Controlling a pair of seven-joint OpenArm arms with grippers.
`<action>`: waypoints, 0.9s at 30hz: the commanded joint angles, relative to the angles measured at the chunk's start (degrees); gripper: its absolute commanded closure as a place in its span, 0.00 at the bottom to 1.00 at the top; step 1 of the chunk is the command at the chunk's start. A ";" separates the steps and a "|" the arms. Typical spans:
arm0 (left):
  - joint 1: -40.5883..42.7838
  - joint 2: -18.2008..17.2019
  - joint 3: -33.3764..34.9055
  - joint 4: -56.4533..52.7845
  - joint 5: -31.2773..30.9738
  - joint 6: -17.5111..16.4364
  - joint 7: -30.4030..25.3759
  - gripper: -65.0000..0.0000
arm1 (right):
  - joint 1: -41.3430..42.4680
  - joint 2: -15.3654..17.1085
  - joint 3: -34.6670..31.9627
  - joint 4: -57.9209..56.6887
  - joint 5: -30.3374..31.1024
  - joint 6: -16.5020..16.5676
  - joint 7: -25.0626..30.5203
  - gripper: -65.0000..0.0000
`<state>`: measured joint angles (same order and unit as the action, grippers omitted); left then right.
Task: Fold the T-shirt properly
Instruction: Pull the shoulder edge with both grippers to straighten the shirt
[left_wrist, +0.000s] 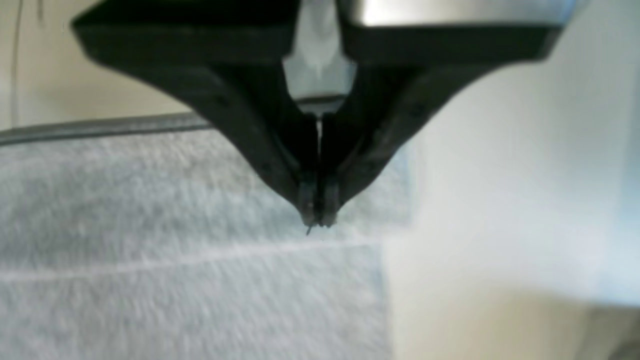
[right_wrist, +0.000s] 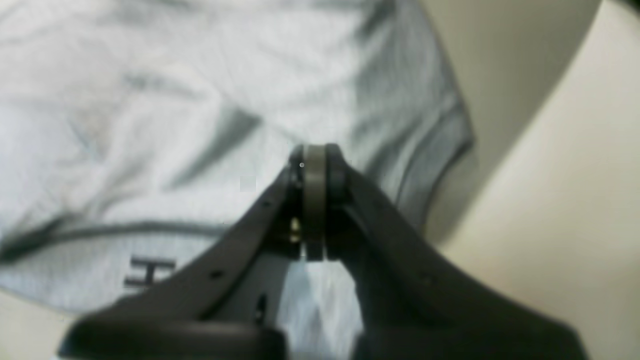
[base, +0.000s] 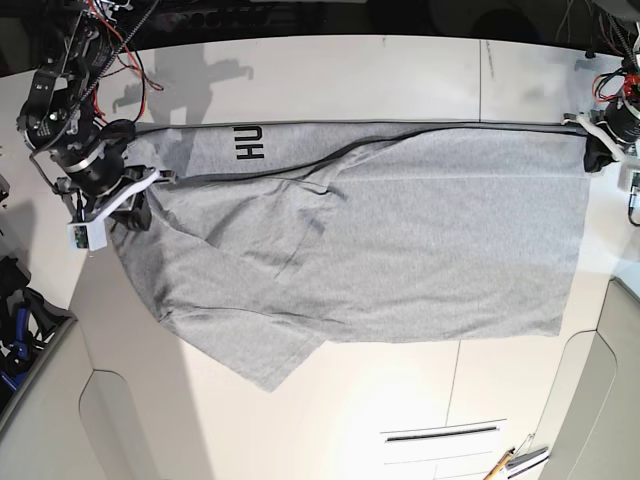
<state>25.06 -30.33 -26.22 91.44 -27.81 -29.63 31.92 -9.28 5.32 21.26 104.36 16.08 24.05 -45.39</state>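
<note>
The T-shirt (base: 400, 240) lay spread across the white table (base: 330, 420), partly doubled over; a strip of the lettered side showed along the far edge with black letters (base: 249, 143) visible; one sleeve (base: 250, 350) stuck out toward the near side, fabric rumpled around the middle. The right gripper (right_wrist: 314, 155) sat at the shirt's end on the base view's left; jaws were pressed fully together, grey cloth apparently pinched between the tips, though the blur made the bite hard to confirm. The left gripper (left_wrist: 317, 220) was at the opposite end near the far corner; jaws were closed tight at the tips right on the cloth edge, likely nipping a thin bit of hem. Both ends seemed clamped so the shirt could be lifted or pulled taut together for the next fold; judged an early-to-middle stage, sleeve not yet tucked. A pen-like item (base: 500, 463) lay at the table's near edge, well apart.
</note>
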 joint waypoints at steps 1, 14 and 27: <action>-0.13 -1.25 0.74 0.72 -0.24 1.22 -1.27 1.00 | -0.98 0.39 0.15 0.83 0.04 0.15 1.99 1.00; -0.09 -1.09 4.46 0.42 0.17 2.21 4.59 1.00 | -9.84 2.58 0.15 -1.29 -3.04 -0.28 3.34 1.00; 2.21 -1.07 2.91 0.42 -2.75 2.10 7.13 1.00 | -11.32 4.55 0.17 -6.23 -0.35 -0.28 -0.92 1.00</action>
<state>26.96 -30.46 -22.85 91.31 -31.09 -27.46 38.11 -19.94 9.47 21.30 97.71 16.49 23.97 -44.62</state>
